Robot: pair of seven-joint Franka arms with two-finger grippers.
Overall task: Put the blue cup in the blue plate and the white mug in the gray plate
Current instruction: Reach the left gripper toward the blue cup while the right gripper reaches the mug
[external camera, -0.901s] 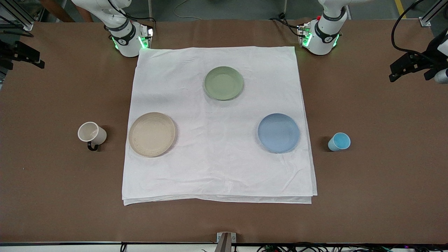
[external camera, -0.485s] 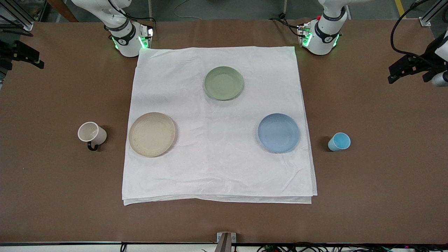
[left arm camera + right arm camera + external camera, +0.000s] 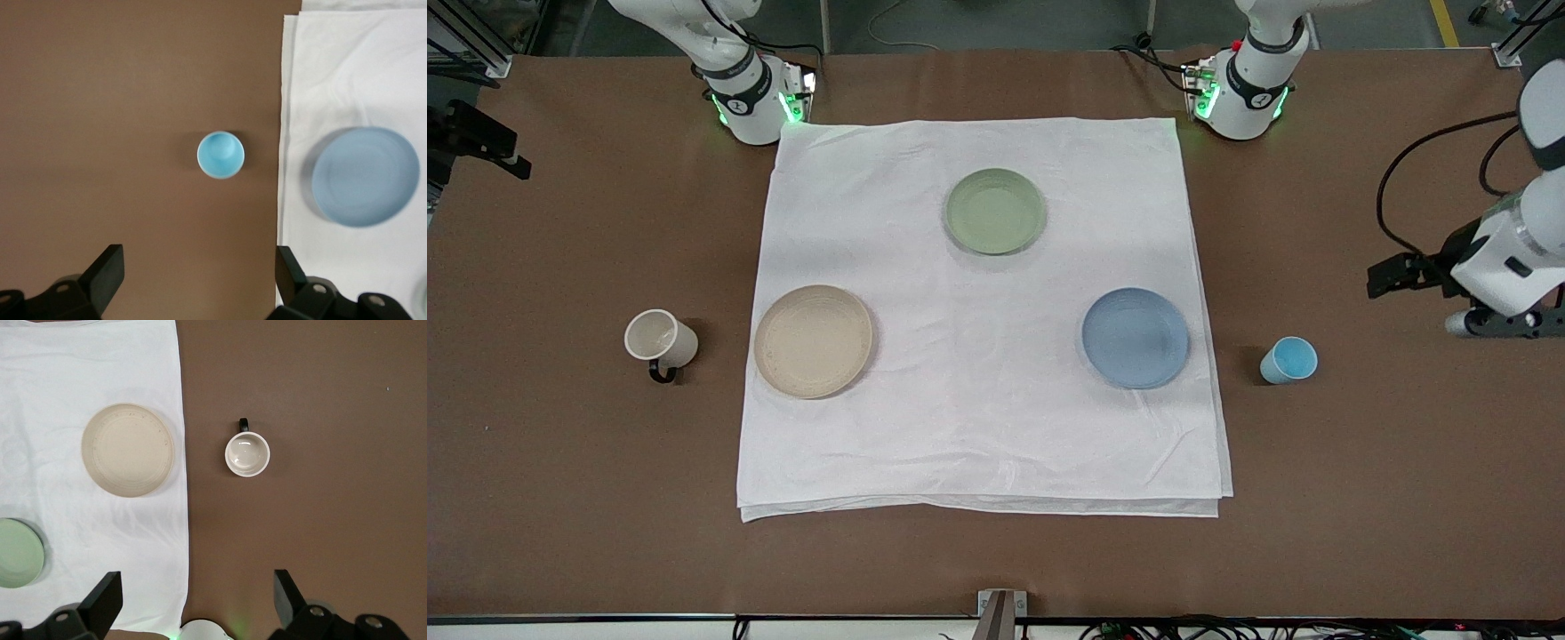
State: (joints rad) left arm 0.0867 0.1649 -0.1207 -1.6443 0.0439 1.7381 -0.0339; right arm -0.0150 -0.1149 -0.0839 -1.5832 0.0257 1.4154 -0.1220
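the left gripper (image 3: 199, 283), jaws apart, has swung in over the table's edge at the left arm's end, above the blue cup (image 3: 1288, 360) beside the blue plate (image 3: 1136, 338). the right gripper (image 3: 197, 603), also apart, waits high over the white mug (image 3: 660, 339) by the gray plate (image 3: 813, 341).

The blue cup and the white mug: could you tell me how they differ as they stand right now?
The blue cup is light blue with no handle; the white mug is off-white with a dark loop handle. The cup stands at the left arm's end of the table, beside the blue plate; the mug stands at the right arm's end, beside the gray plate. Both stand upright on bare table, off the white cloth.
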